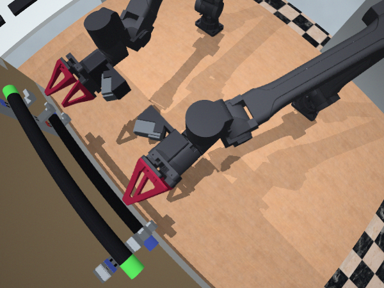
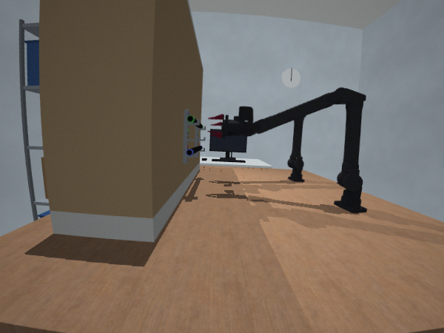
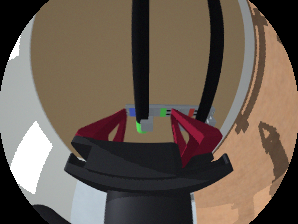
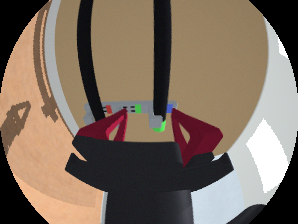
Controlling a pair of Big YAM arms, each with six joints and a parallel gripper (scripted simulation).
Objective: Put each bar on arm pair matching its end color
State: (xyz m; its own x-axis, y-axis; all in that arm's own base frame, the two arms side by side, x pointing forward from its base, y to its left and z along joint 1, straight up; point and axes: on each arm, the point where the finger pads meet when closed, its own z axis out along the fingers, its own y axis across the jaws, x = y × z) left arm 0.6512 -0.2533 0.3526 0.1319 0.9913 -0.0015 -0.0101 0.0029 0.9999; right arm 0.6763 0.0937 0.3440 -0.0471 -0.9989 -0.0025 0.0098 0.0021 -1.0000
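The green-ended bar [image 1: 68, 189] [image 2: 191, 118] [image 3: 140, 60] [image 4: 162, 60] lies on the rack's top arms, by the blue labels [image 3: 132, 112] [image 4: 170, 108]. The blue-ended bar [image 1: 96, 174] [image 2: 196, 149] [image 3: 216, 45] [image 4: 85, 50] lies on the bottom arms, by the red labels [image 3: 191, 113] [image 4: 108, 109]. The middle arms, by the green labels [image 3: 163, 112] [image 4: 138, 109], hold no bar. My left gripper [image 1: 129, 200] [image 3: 148, 112] and right gripper [image 1: 56, 99] [image 4: 149, 111] are open and empty, short of the rack at about the top bar's height, with that bar between their fingertips in the wrist views.
The rack's upright [image 2: 186, 137] stands against the tan wall block [image 2: 115, 111], which rises from the table top [image 2: 229, 259]. The hooked arm tips stick out toward the grippers. A monitor [image 2: 228, 143] stands beyond on a white surface. There is open air between the two grippers.
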